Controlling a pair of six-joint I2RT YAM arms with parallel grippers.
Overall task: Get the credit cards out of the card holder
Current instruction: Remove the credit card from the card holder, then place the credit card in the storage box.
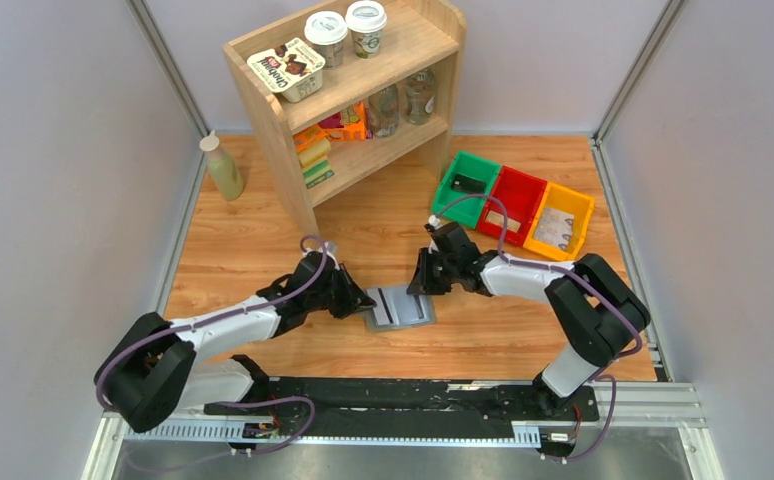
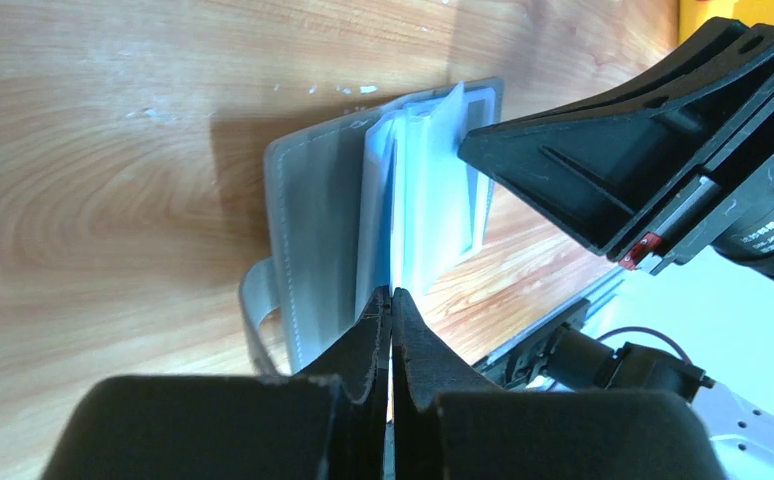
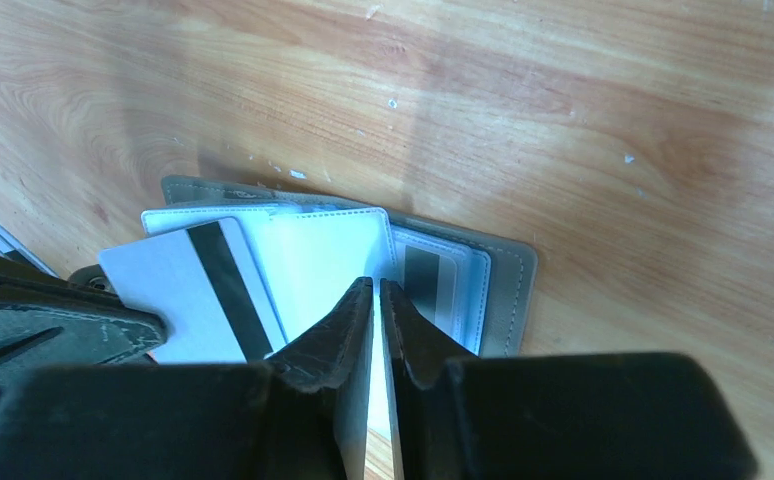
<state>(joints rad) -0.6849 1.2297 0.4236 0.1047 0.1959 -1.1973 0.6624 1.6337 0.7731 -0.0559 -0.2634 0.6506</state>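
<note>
wooden table bore the open card holder; left gripper pinched a striped credit card, out of its pocket, and right gripper was at the open leaves.

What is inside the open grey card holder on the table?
In the card holder: pale blue pocket leaves, a black-striped credit card lying askew, and another striped card seated in a pocket. The right gripper covers the near edge; any other cards between the leaves cannot be seen.
</note>
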